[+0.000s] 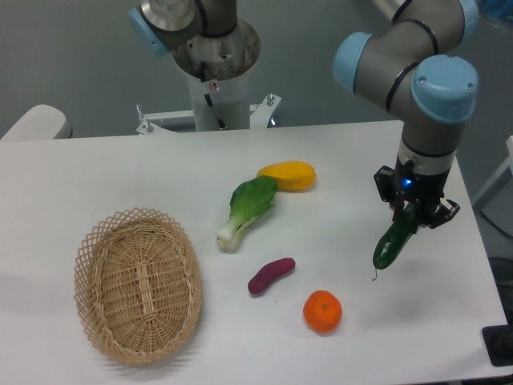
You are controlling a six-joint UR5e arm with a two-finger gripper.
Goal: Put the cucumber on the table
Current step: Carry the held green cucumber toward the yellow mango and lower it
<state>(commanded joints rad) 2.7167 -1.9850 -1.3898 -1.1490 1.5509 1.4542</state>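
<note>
Gripper: the gripper (410,215) hangs at the right side of the scene, pointing down, its fingers closed around the upper end of the cucumber.
Cucumber: the cucumber (393,245) is dark green and slim, held tilted with its lower end down and to the left; a thin stem tip trails below it. Whether that tip touches the surface cannot be told.
Table: the table (96,172) is white and carries all the loose items.
Basket: an oval wicker basket (138,285) sits at the near left; nothing lies inside it.
Bok choy: the bok choy (246,210) lies near the centre, white base toward the near side.
Yellow fruit: a yellow fruit (288,176) lies just beyond the bok choy's leaves, touching them.
Sweet potato: a purple sweet potato (271,274) lies nearer than the bok choy.
Orange: an orange (322,311) sits to the near right of the sweet potato, left of the cucumber.
</note>
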